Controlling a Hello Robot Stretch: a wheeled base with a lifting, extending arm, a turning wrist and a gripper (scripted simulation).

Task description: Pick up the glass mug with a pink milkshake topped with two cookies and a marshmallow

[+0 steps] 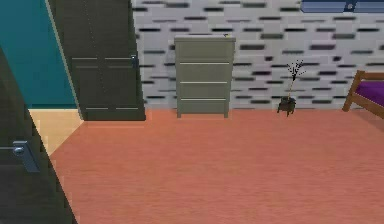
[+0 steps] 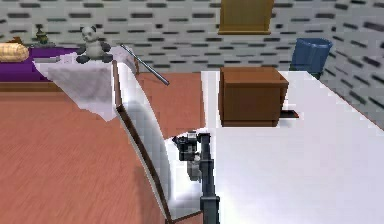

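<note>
Looking ahead first, the forward view has a red floor [image 1: 200, 170], a dark door [image 1: 100, 60], a grey chest of drawers [image 1: 204, 75], a little potted plant [image 1: 290, 92] and the corner of a bed [image 1: 368, 95] with a purple cover. I think all of these are well apart from the gripper. None of them looks like a glass mug with a pink drink.

In the arm side view the arm [image 2: 206, 185] comes up from the bottom edge. The gripper [image 2: 184, 148] sits at its end, by the edge of a white table [image 2: 320, 160]. I cannot tell if its fingers are apart or together. Its far end is too small to say if it holds anything. Farther out from the gripper, a bit to the picture's right, a brown box [image 2: 250, 95] stands on the table. Past the box is something blue [image 2: 311, 52], maybe a bin. Just beside the gripper, on the picture's left, is a white chair with a brown frame. Well away from it, up and to the left, a toy panda [image 2: 92, 42] sits on the bed.

Where the mug is, I cannot tell from here. I think the robot has to look for it first.

What could go wrong? The arm is out by the table, so a turn or a drive now may knock it into the brown box or the white chair. The robot may also reach for the wrong thing if it goes before it finds the mug.
</note>
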